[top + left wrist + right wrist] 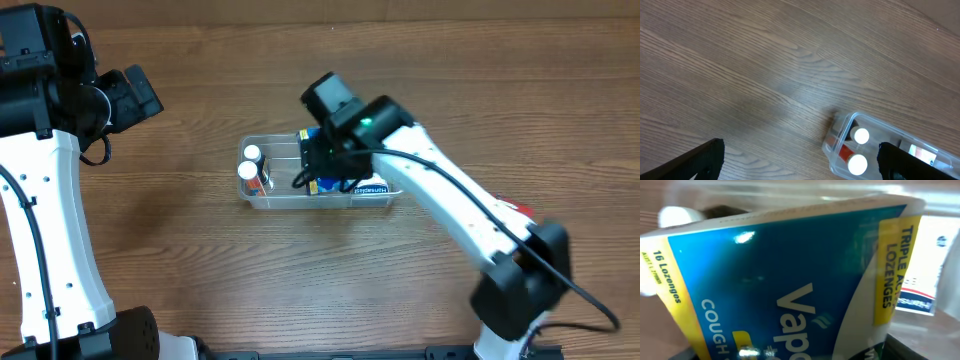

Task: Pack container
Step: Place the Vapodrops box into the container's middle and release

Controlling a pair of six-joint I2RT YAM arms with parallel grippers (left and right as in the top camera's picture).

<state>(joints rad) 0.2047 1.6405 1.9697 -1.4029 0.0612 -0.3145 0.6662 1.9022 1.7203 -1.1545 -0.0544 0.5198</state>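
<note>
Where right gripper (pixel 323 163) hangs, container (pixel 290 204) (clear) half-hidden.

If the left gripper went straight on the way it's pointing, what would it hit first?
Probably bare table. The left gripper, jaws wide apart, faces open wood. The container sits off that line, at the lower right of its wrist view, though depth is hard to judge.

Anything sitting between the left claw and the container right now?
Nothing visible does: only bare wooden table lies between the open left claw and the container. The right claw holds a blue lozenge box over its middle.
</note>
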